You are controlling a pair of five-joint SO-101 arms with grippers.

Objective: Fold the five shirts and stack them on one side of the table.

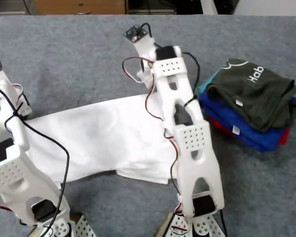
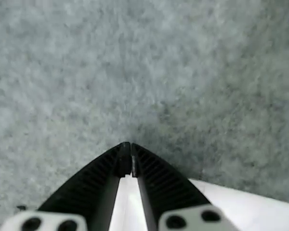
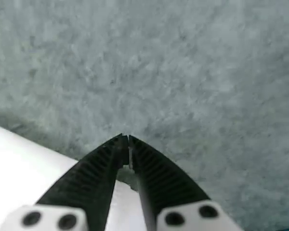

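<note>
High view: a white shirt (image 1: 96, 136) lies spread over the left-middle of the table (image 1: 64, 54), with a lower layer of cloth showing along its near edge. A stack (image 1: 251, 101) of folded shirts sits by the right edge, green on top, blue and red beneath.

The left gripper (image 2: 126, 144) hangs by the left edge, past the shirt's far-left corner. Its tips are pressed together and no cloth shows at them. The right gripper (image 3: 125, 138) is over bare table beyond the shirt's far edge, its tips likewise closed on nothing visible.

The shirt looks light and limp. It will likely sag, crease and drag on the felt-like surface rather than hold a shape. The far corners or hem seem the best places to pinch, taking every layer at once.

The far half of the table is open for swinging cloth. The near edge is crowded by the arm bases. The shirt's right end lies near the stack, so a careless sweep could knock it. Loose arm cables may snag a lifted fold.
</note>
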